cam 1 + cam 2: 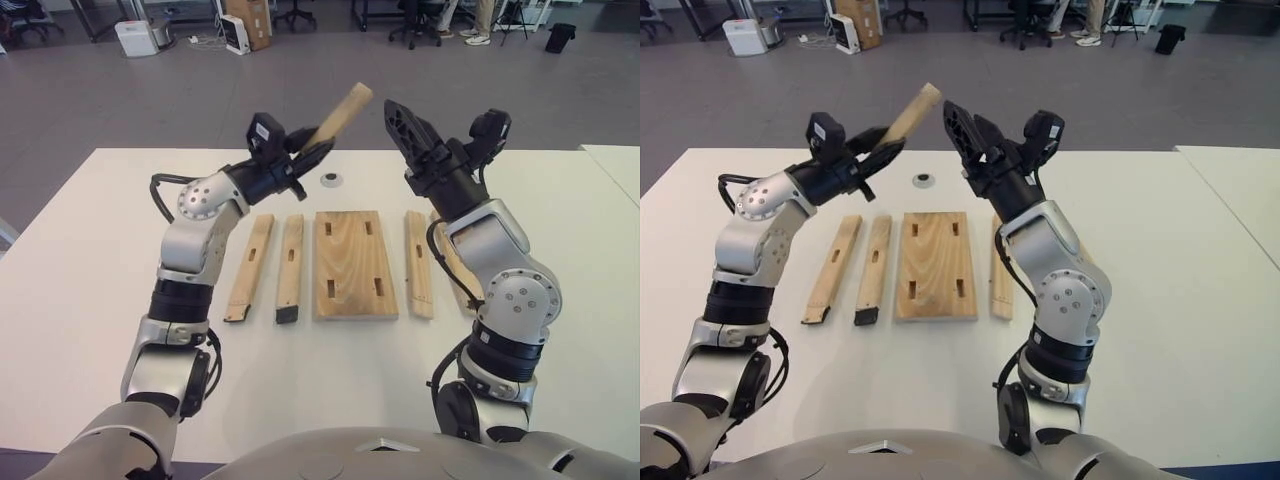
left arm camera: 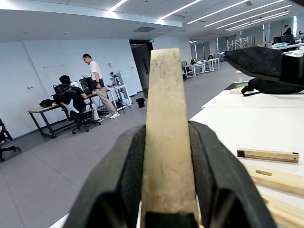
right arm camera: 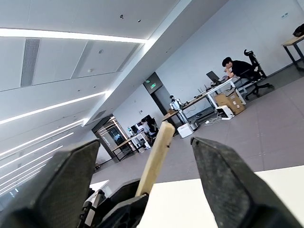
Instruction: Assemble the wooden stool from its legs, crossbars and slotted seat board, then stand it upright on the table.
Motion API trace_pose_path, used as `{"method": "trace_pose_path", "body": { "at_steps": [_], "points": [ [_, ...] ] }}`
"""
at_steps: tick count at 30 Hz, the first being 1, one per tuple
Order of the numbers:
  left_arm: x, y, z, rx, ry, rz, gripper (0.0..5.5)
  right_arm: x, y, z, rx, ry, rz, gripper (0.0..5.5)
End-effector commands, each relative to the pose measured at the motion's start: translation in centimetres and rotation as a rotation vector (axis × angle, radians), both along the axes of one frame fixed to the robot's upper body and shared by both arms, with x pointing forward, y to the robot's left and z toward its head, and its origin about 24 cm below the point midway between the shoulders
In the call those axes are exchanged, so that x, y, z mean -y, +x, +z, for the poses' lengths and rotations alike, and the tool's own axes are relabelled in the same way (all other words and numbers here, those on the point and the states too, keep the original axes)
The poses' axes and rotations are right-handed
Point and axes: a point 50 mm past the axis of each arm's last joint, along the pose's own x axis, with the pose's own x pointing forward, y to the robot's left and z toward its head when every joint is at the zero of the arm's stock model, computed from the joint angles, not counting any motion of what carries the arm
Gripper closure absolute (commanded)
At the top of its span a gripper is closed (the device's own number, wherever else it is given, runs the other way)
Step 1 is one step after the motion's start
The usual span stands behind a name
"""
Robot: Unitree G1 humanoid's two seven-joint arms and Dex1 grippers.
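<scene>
My left gripper [image 1: 308, 150] is raised above the table's far side, shut on the lower end of a pale wooden bar [image 1: 345, 108] that points up and away; the left wrist view has that bar [image 2: 166, 142] upright between the fingers [image 2: 128, 166]. Beside the bar's top end my right gripper [image 1: 392, 108] hangs open and holds nothing, the bar [image 3: 156, 152] lying just beyond its fingertips [image 3: 223, 185]. The slotted seat board [image 1: 350, 262] lies flat mid-table. Two slotted legs [image 1: 250, 265] [image 1: 291, 265] lie left of it, another leg [image 1: 418, 262] right of it.
A further wooden piece [image 1: 455, 268] lies partly hidden behind my right arm. A small round metal part [image 1: 330, 179] sits on the white table [image 1: 90, 290] beyond the board. Bare table stretches left, right and in front. Grey floor and office furniture lie beyond the far edge.
</scene>
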Motion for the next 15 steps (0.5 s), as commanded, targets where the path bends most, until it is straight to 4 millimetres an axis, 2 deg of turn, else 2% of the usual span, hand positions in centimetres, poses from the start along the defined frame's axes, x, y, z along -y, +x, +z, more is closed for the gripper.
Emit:
{"method": "trace_pose_path", "body": {
  "at_steps": [1,6,15],
  "points": [
    [1.3,-0.8,0.5,0.017,-0.04,-0.073,4.22,-0.7,0.1,0.5,-0.005,0.014,0.038,1.93],
    [1.8,-1.4,0.6,0.044,-0.064,-0.102,4.22,-0.9,0.4,0.2,-0.043,0.057,0.034,1.93],
    [1.9,-2.3,-0.3,0.034,-0.052,-0.124,4.22,-0.9,0.5,0.7,-0.039,0.148,0.056,3.55]
  ]
}}
